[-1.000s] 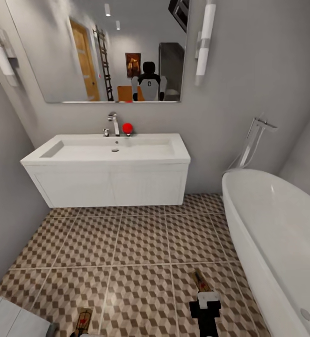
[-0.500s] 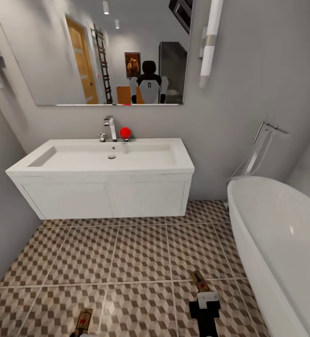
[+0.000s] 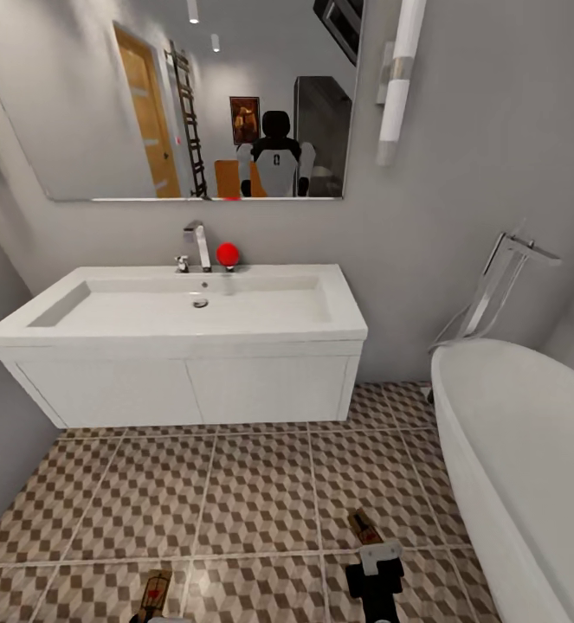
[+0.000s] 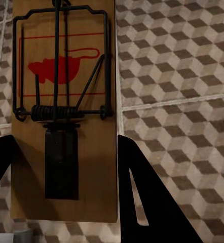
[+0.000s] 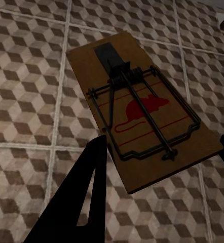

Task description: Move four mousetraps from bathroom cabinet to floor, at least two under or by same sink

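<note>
Nearest, at the bottom edge of the head view, the left gripper point(image 3: 152, 616) is carrying a mousetrap point(image 3: 154, 594), its red mark just visible; in the left wrist view that left mousetrap point(image 4: 64, 109) is sitting between the two dark fingers point(image 4: 142, 197), which are closed against its long edges, hanging above the bathroom floor point(image 4: 178, 76) and not resting on it as far as I can judge. To the right, the right gripper point(image 3: 369, 562) is holding a second trap, the right mousetrap point(image 3: 362, 526), pointing away toward the far wall; the right wrist view is showing this board point(image 5: 142, 116) tilted, with one dark finger point(image 5: 81, 187) at its edge, over the cube-pattern tiles point(image 5: 26, 91). Beyond the hands, bare tiles point(image 3: 252, 484) are running up to the white vanity under the bathroom sink point(image 3: 183, 307), with chrome tap point(image 3: 196, 244) and a red ball point(image 3: 227, 253) at its far rim; the bathtub point(image 3: 529, 450) is lying to the right. Compared with a second ago the whole view has shifted: the sink is looming larger and lower and the near floor strip is shrinking, so the base is rolling toward the vanity while both traps are keeping their place in the grippers. Judgement: transport is nearly over; the next call is lowering both traps onto tiles beside or under the sink. Two more traps would remain to be fetched.
</note>
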### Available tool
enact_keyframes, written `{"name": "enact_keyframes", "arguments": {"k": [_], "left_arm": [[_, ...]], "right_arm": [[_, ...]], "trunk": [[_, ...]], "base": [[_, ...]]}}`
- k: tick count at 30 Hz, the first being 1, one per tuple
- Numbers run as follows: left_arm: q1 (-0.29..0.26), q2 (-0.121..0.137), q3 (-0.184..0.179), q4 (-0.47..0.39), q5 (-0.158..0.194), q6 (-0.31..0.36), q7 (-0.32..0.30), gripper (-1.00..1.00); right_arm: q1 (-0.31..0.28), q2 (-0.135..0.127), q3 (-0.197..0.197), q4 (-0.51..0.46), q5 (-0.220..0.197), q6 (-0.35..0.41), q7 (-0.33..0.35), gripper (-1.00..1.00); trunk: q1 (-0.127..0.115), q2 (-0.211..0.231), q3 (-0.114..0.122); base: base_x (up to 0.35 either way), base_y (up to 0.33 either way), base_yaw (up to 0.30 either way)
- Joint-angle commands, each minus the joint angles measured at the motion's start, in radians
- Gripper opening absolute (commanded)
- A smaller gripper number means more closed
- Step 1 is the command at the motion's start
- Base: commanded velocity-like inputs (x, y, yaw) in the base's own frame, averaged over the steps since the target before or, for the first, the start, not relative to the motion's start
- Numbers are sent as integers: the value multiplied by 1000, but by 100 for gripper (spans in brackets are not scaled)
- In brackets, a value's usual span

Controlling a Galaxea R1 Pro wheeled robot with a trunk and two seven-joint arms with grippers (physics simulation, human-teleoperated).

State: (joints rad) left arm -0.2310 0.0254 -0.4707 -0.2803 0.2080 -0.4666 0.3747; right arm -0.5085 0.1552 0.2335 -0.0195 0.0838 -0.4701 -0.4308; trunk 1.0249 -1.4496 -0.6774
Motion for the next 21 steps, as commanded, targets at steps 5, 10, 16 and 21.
{"name": "enact_keyframes", "arguments": {"k": [5,10,16,21], "left_arm": [[-1,-2,-8,0,5,-3,7,-100],[-1,-2,-8,0,5,-3,7,-100],[-1,-2,-8,0,5,-3,7,-100],[-1,-2,-8,0,5,-3,7,-100]], "right_arm": [[-1,0,1,1,7,3,9,-100],[-1,-1,1,1,7,3,13,-100],[-1,-2,1,1,7,2,13,-100],[-1,-2,1,1,7,2,13,-100]], "trunk": [[0,0,-1],[0,0,-1],[0,0,-1],[0,0,-1]], "base": [[40,0,0],[6,0,0],[1,0,0],[0,0,0]]}}
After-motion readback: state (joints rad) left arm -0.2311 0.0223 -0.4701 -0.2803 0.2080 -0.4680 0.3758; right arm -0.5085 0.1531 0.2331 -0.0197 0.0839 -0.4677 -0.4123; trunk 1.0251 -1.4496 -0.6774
